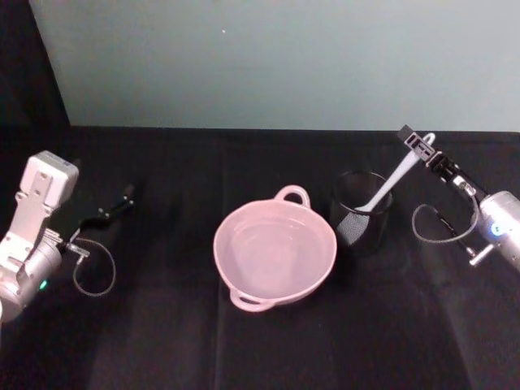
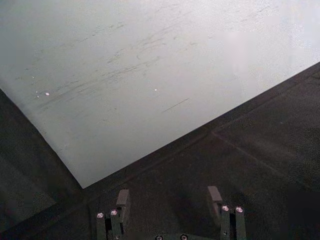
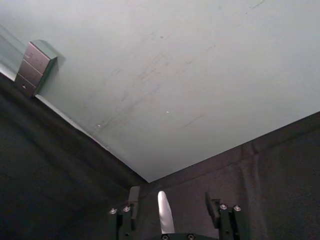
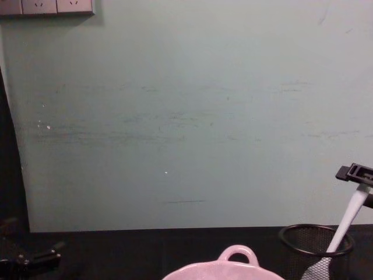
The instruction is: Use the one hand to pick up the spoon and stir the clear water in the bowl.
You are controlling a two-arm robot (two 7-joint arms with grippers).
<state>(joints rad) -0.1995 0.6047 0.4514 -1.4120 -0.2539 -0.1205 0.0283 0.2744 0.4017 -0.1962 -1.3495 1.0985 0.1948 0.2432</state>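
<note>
Bowl (image 1: pixel 236 268): pink, in the middle of the black table (image 1: pixel 162 341), with loop handles at 12 and 7 o'clock on its rim
Cup (image 1: pixel 361 223): black mesh, upright, just beside the bowl at its 2 o'clock
Spoon (image 1: pixel 390 185): white, head down inside the cup, handle leaning out towards 2 o'clock; not in the bowl
Right gripper (image 1: pixel 416 145): at the handle's far end, at 2 o'clock from the cup; its fingers (image 3: pixel 133 196) are spread, one on each side of the handle tip with a gap on both sides, closing but grasping nothing yet
Left gripper (image 1: pixel 114 210): low over the table at 9 o'clock from the bowl, well apart from it; fingers (image 2: pixel 122 199) spread, nothing between them
Chest view: the spoon rises out of the cup at a slant to the right gripper near the right edge
</note>
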